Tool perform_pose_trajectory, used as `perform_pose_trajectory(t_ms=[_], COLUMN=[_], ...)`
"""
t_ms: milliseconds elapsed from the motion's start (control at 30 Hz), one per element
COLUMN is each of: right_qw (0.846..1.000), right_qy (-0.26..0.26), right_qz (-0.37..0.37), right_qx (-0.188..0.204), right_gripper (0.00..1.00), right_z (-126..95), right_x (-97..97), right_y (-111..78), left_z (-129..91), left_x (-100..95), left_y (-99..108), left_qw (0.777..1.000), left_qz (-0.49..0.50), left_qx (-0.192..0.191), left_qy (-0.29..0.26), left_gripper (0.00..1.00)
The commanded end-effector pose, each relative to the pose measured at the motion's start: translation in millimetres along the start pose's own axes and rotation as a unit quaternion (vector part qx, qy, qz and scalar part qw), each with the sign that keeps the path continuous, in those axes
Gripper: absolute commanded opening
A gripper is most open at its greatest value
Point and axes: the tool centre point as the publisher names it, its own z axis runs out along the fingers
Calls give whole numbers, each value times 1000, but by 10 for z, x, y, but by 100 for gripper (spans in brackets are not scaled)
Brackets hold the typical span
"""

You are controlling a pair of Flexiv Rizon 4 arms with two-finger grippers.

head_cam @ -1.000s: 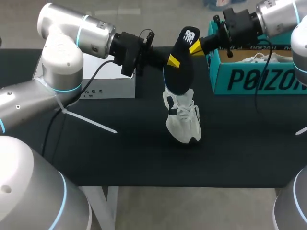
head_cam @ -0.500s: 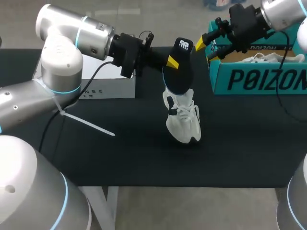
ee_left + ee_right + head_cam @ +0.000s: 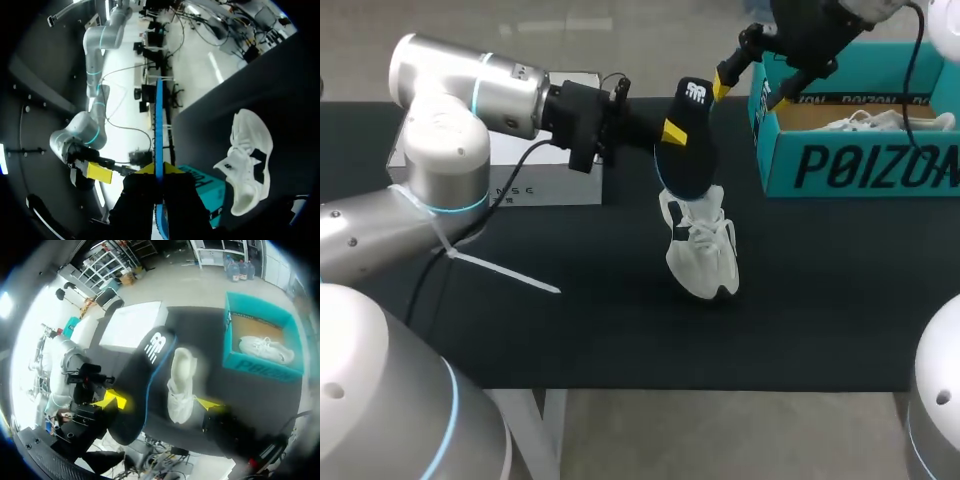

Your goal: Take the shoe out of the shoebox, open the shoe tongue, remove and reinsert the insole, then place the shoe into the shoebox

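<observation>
the left gripper (image 3: pixel 672 132) is clamped on the black insole (image 3: pixel 688 145), a finger on each face (it shows edge-on between the yellow tips in the left wrist view), holding it in the air above the white sneaker (image 3: pixel 702 250). that sneaker sits near the middle of the black desk (image 3: pixel 570 330). the right gripper (image 3: pixel 752 93) hangs with jaws wide apart and empty, one tip just beside the insole's upper end. the teal shoebox (image 3: pixel 860 165) stands at the desk's far right corner with a second sneaker (image 3: pixel 880 122) inside. a white box (image 3: pixel 535 185) lies by the far left edge.

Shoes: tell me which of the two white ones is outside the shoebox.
The shoe standing on the black table, beneath the insole that the left gripper holds. The other shoe lies inside the teal shoebox.
</observation>
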Motion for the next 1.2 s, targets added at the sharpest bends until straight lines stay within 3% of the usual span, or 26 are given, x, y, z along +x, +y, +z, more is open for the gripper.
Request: perform_pose_trajectory(t_ms=[33, 200, 333, 367, 700, 1000, 1200], right_qw=[997, 997, 986, 984, 984, 992, 989], right_qy=[-74, -74, -140, -149, -166, -121, -135], right_qz=[1, 1, 43, 53, 40, 48, 50], right_qx=[3, 3, 79, 79, 48, -5, 14], right_gripper=[100, 100, 100, 100, 100, 100, 100], right_z=[-3, -3, -23, -40, -120, -151, -136], right_x=[39, 39, 144, 176, 482, 427, 341], right_y=[38, 38, 40, 50, 158, 152, 139], left_z=[58, 62, 83, 88, 68, -14, -145], left_x=[-56, -61, -75, -78, -75, -119, -159], left_y=[-86, -110, -129, -133, -149, -166, -247], left_qw=[999, 999, 998, 998, 999, 1000, 998], left_qz=[-9, 9, 19, 22, 26, 16, -12], left_qx=[-28, -40, -44, -44, -31, -26, -44], left_qy=[20, 35, 33, 29, -11, -7, -35], left_gripper=[0, 0, 0, 0, 0, 0, 0])
